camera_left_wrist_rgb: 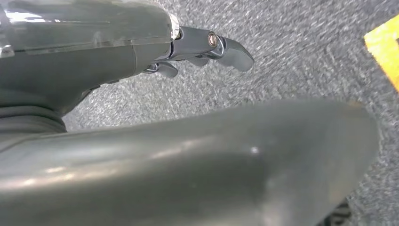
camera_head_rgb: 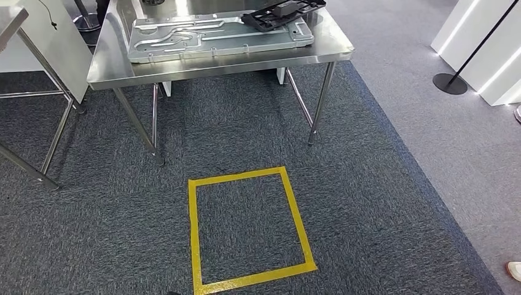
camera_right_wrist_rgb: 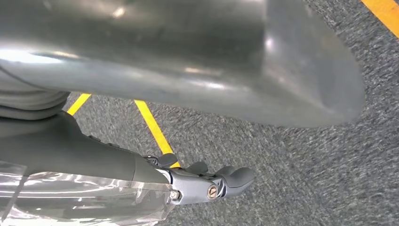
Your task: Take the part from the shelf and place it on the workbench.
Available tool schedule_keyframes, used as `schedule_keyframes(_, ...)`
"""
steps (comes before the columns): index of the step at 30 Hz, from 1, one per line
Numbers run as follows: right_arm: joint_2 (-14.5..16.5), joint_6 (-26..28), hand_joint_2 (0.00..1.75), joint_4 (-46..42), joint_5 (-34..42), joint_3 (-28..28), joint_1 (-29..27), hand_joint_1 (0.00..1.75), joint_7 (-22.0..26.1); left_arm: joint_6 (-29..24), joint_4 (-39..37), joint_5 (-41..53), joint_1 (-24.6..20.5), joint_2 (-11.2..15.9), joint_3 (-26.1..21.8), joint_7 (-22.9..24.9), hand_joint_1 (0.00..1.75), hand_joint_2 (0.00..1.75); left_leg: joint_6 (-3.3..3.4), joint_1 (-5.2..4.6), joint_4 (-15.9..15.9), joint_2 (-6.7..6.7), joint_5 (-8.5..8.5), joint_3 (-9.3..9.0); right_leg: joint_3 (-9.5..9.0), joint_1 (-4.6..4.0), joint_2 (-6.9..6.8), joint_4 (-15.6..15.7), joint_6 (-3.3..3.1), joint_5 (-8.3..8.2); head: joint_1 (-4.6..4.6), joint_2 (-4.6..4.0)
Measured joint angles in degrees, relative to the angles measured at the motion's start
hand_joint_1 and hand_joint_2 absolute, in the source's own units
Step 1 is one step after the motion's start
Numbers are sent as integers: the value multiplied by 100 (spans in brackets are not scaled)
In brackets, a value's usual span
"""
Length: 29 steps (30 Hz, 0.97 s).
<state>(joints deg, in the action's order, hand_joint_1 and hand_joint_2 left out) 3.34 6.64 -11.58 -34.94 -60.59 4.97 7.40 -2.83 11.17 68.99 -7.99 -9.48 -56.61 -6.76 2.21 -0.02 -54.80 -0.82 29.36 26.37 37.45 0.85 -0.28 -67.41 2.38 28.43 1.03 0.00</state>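
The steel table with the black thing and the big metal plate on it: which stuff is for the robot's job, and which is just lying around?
For the job:
- shiny stainless-steel workbench
- black plastic frame-shaped part lying on it
- left robot hand and right robot hand, both holding nothing

Just lying about:
- flat grey stamped metal plate
- yellow tape square on the carpet
- black round-based barrier post

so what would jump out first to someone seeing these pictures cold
The yellow tape square on the dark carpet, right in the middle of the head view, catches the eye first. Just beyond it stands a steel table carrying a large grey metal plate, with a black part lying on the plate's far right corner. In the wrist views, the left hand and right hand hang above the carpet, holding nothing.
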Motion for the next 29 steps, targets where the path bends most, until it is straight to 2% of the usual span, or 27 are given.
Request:
schedule_keyframes(2,0,1,0,0,-15,14,9,0,7,3,0,7,-5,-7,0,7,0,0,-43,-18,-68,3,21,41,-448,-16,0,749,-52,-188,0,0)
schedule_keyframes(3,0,0,0,0,-21,20,12,0,14,2,0,11,-10,-10,0,13,0,0,-70,-27,-93,2,28,65,-544,-29,1,942,-79,-206,0,0)
schedule_keyframes(5,0,-7,0,0,-43,36,8,0,36,2,0,20,-26,-12,0,30,0,0,-124,-36,-114,0,26,97,-542,-46,2,1019,-135,-182,0,0)
schedule_keyframes(7,1,-22,0,1,-83,66,6,0,55,3,0,36,-37,-10,1,44,0,0,-184,-28,-176,10,91,122,-544,-24,-4,1060,-209,-207,0,0)
schedule_keyframes(9,2,-8,0,1,-129,98,14,0,72,3,0,50,-40,-9,2,47,0,0,-241,-11,-619,26,374,320,-545,-1,-16,1103,-276,-236,0,0)
schedule_keyframes(11,2,39,87,0,-159,126,17,0,96,6,0,53,-32,-9,2,49,0,0,-284,16,-1426,31,735,703,-529,-8,-37,1104,-302,-244,0,0)
schedule_keyframes(12,2,62,131,0,-171,138,15,0,109,8,0,54,-24,-10,2,50,0,0,-301,32,-1725,31,814,851,-525,-10,-53,1100,-305,-245,0,0)
schedule_keyframes(13,3,86,131,1,-181,149,12,0,121,10,0,55,-17,-10,2,51,0,0,-314,47,-1832,30,782,913,-524,-11,-72,1093,-305,-245,0,0)
schedule_keyframes(14,5,108,87,1,-195,157,10,0,131,12,0,57,-14,-10,2,51,0,0,-322,62,-1703,26,639,866,-525,-9,-95,1082,-302,-243,0,0)
schedule_keyframes(15,11,131,44,2,-204,166,9,0,139,12,0,59,-16,-10,2,51,0,0,-324,74,-1355,-2,414,714,-527,-6,-120,1068,-293,-238,0,0)
schedule_keyframes(16,17,154,0,2,-214,172,9,0,146,13,0,62,-26,-10,2,51,0,0,-319,79,-936,-84,212,531,-528,-8,-148,1050,-276,-231,0,0)
schedule_keyframes(18,25,194,0,2,-228,187,6,0,152,19,0,66,-56,-11,3,51,0,0,-266,59,-330,-207,-19,295,-524,-30,-208,1014,-211,-219,0,0)
schedule_keyframes(19,24,212,0,2,-233,194,6,0,152,22,0,68,-64,-11,3,52,0,0,-231,45,-241,-225,-29,283,-523,-42,-244,1008,-174,-222,0,0)
schedule_keyframes(21,24,233,0,2,-241,206,11,0,152,26,0,69,-60,-10,3,56,0,0,-146,29,-215,-133,-67,317,-525,-36,-311,1013,-94,-233,0,0)
schedule_keyframes(22,23,234,0,1,-246,209,11,0,152,26,0,69,-55,-10,3,59,0,0,-102,32,-198,-100,-99,321,-515,-22,-287,982,-55,-197,0,0)
schedule_keyframes(23,24,234,0,2,-250,212,10,0,152,27,0,70,-56,-10,3,60,0,0,-56,37,-180,-74,-135,329,-465,-9,-227,861,-22,-90,0,0)
schedule_keyframes(25,25,233,0,5,-258,218,4,0,152,31,0,74,-61,-11,5,60,0,0,7,39,-168,-41,-186,364,-214,5,-71,270,14,301,0,0)
schedule_keyframes(26,26,233,0,7,-260,220,0,0,151,34,0,75,-58,-12,6,61,0,0,22,30,-173,-23,-200,390,-34,4,-31,-147,18,508,0,0)
schedule_keyframes(27,26,234,0,8,-261,221,-5,0,146,37,0,76,-52,-12,7,61,0,0,27,20,-180,-6,-208,410,108,4,-16,-481,18,634,0,0)
schedule_keyframes(29,25,239,0,9,-260,221,-12,0,135,41,0,79,-39,-12,7,62,0,0,25,8,-191,21,-216,430,196,3,-9,-721,10,652,0,0)
